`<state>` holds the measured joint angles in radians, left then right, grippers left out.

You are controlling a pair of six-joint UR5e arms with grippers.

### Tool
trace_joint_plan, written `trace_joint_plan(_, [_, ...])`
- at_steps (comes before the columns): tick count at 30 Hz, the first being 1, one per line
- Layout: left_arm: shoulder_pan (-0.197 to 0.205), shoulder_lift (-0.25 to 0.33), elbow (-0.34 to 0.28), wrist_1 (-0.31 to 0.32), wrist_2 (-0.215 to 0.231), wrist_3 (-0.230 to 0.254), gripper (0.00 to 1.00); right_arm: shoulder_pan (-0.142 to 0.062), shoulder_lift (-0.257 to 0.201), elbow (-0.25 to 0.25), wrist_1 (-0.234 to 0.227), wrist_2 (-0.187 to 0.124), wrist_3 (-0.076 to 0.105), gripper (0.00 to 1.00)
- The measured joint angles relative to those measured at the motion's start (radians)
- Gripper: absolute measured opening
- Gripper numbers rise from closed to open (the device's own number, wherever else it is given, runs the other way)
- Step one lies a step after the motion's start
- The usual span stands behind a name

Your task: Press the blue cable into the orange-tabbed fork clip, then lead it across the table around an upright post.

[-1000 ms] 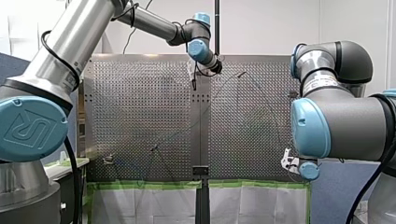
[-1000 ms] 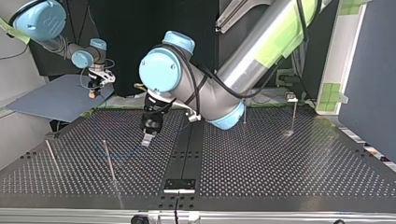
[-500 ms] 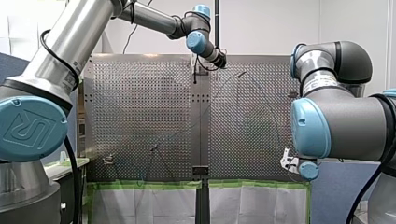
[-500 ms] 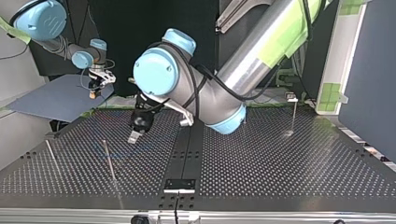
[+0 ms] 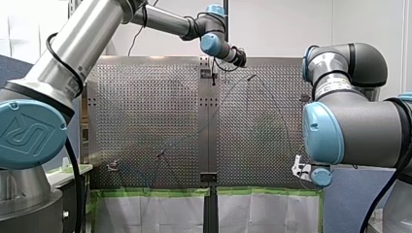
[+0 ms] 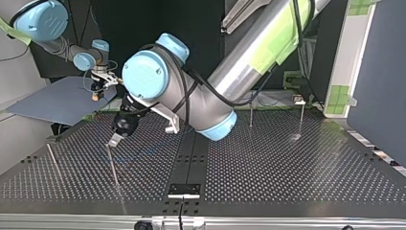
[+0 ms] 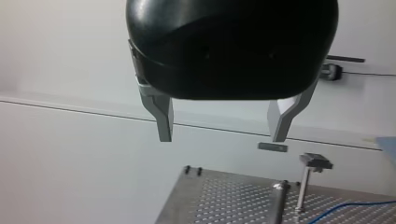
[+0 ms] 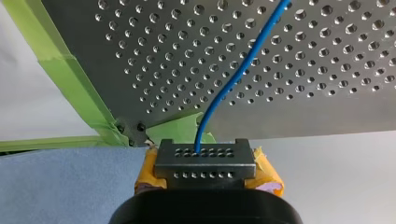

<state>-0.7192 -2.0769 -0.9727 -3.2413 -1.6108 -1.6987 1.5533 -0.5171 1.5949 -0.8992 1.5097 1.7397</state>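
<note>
My left gripper [image 7: 219, 126], black with metal fingers, is open with nothing between them. In the top view my left gripper [image 6: 115, 139] hangs just over the tip of a thin upright post [image 6: 113, 166] at the left. The blue cable [image 8: 238, 70] runs over the perforated table [image 8: 327, 107] into my right gripper [image 8: 201, 158], whose yellow pads are shut on it. My right gripper [image 6: 98, 93] stays off the table's far left corner in the top view. A faint stretch of cable [image 6: 141, 153] lies beside the post. The fork clip's orange tab does not show.
More upright posts stand at the top view's left [image 6: 52, 160] and far right [image 6: 250, 117], one with a small clip head [image 6: 300, 100]. Green tape [image 8: 70, 79] edges the table. A blue-grey board [image 6: 57, 100] lies beneath my right gripper.
My left arm has swung toward the top view's left, carrying its open gripper from near the table's middle to the thin post. My right arm has not moved.
</note>
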Motion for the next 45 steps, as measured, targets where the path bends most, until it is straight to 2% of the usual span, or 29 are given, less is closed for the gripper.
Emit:
trace_joint_plan(9, [-0.006,-0.014,0.007,-0.033,-0.009,0.043,1.0,-0.004,0.001,0.0,0.002,0.0,0.0,0.0])
trace_joint_plan(16, [-0.001,-0.014,0.007,-0.081,-0.056,0.091,1.0,-0.005,0.001,0.0,0.007,0.0,-0.001,0.0])
trace_joint_plan(21, [-0.001,-0.013,0.007,-0.09,-0.095,0.119,1.0,-0.004,0.001,0.0,0.007,0.0,-0.001,0.0])
trace_joint_plan(31, [-0.003,-0.013,0.007,-0.048,-0.13,0.107,1.0,-0.003,0.002,0.0,0.005,0.0,0.0,0.0])
trace_joint_plan(45, [-0.005,-0.013,0.007,-0.043,-0.134,0.102,1.0,-0.003,0.004,0.0,0.005,0.0,0.002,0.0])
